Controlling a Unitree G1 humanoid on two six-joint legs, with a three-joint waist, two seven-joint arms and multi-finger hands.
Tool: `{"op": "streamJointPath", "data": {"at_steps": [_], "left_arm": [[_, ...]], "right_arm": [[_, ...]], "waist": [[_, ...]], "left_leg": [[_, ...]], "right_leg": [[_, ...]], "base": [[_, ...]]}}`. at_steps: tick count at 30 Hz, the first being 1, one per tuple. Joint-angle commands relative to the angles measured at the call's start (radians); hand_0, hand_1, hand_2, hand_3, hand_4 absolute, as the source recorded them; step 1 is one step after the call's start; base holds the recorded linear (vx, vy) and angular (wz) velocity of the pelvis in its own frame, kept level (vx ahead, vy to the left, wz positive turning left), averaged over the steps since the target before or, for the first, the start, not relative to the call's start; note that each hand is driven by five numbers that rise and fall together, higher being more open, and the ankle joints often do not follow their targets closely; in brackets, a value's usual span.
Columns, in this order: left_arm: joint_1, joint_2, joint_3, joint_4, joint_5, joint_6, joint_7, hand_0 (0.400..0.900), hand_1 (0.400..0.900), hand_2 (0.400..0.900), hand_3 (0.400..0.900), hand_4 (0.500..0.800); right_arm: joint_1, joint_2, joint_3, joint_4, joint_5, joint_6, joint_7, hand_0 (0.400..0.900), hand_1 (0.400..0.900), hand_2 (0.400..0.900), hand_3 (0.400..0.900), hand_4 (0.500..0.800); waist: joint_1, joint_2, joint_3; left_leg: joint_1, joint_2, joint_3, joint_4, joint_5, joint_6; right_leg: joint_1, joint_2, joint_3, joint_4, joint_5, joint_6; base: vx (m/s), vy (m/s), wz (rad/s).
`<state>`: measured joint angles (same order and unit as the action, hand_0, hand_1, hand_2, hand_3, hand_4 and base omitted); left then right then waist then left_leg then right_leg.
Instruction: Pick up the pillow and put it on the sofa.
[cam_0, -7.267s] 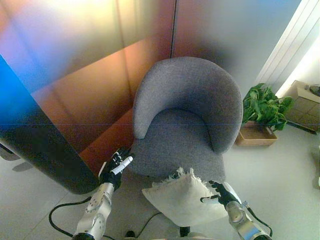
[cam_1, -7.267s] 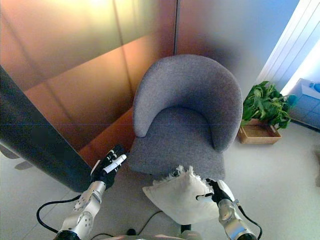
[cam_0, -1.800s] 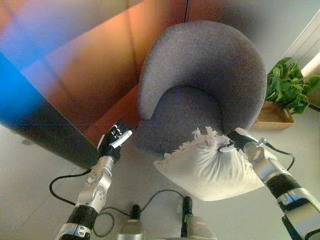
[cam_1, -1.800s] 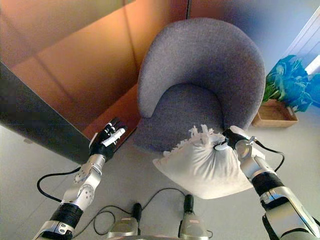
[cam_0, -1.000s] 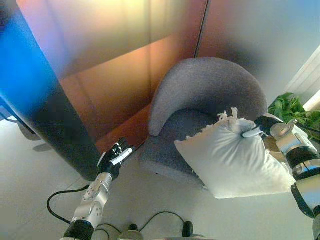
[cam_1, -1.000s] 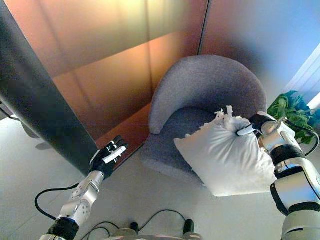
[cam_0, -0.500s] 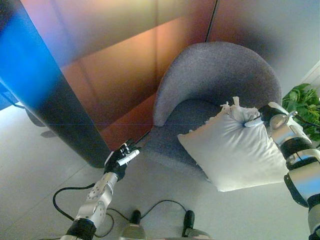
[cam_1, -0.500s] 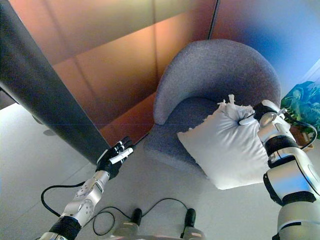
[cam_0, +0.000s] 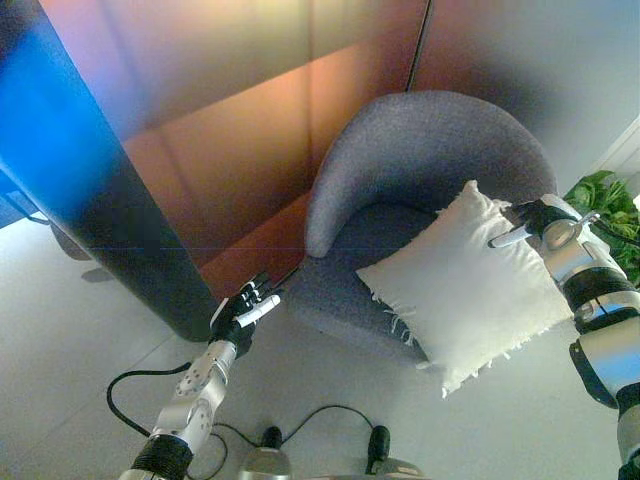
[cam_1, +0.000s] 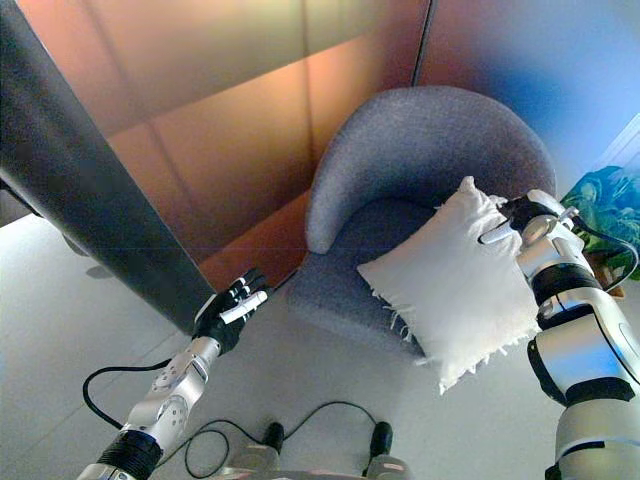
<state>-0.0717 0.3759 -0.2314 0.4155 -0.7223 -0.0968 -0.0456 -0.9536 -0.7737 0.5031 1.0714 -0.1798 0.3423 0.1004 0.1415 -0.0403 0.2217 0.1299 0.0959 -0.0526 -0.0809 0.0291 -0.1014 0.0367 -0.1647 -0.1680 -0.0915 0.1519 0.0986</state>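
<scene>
Nearest to the robot, at the lower left, the left hand (cam_0: 243, 314) hangs idle above the pale floor (cam_0: 80, 350), its fingers loosely spread and holding nothing. Beyond it, to the right, the white fringed pillow (cam_0: 468, 281) hangs in the air in front of the grey armchair (cam_0: 425, 160), partly over the front edge of the seat and partly over the floor. It appears flat and spread out, with one corner pointing up and its lowest corner hanging down toward the floor. The right hand (cam_1: 522, 222) is at the upper right edge of the pillow and touches it there. One white-tipped finger lies straight along the cloth, but it cannot be seen whether the other fingers pinch the edge or are already loose.

The step in hand seems to be the placing: the pillow is carried to the seat but does not yet rest on it. The next move probably calls for bringing the pillow further over the seat cushion and lowering it before the fingers let go; otherwise it may slide off the front edge. Farthest away, behind the right arm, stands a green potted plant (cam_0: 603, 200).
</scene>
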Motion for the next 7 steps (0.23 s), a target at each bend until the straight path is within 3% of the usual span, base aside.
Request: {"op": "streamJointPath", "data": {"at_steps": [1, 7], "left_arm": [[-0.054, 0.049, -0.023, -0.111, -0.016, -0.059, -0.035, 0.9, 0.9, 0.9, 0.9, 0.8], [-0.036, 0.053, -0.018, -0.1, -0.023, -0.058, -0.039, 0.9, 0.9, 0.9, 0.9, 0.8]], "right_arm": [[-0.13, -0.116, 0.058, 0.011, -0.078, -0.026, -0.064, 0.9, 0.9, 0.9, 0.9, 0.8], [-0.094, -0.117, 0.027, -0.022, -0.066, -0.021, -0.088, 0.9, 0.9, 0.9, 0.9, 0.8]], "waist": [[0.036, -0.029, -0.1], [0.027, -0.031, -0.114]], "left_leg": [[-0.017, 0.026, 0.01, 0.0, -0.01, -0.012], [-0.007, 0.027, 0.019, -0.002, -0.014, -0.013]], "right_leg": [[0.089, -0.066, -0.009, 0.008, -0.038, 0.102], [0.096, -0.065, -0.009, 0.004, -0.04, 0.103]], "base": [[0.02, 0.009, -0.04], [0.0, 0.011, -0.03]]}}
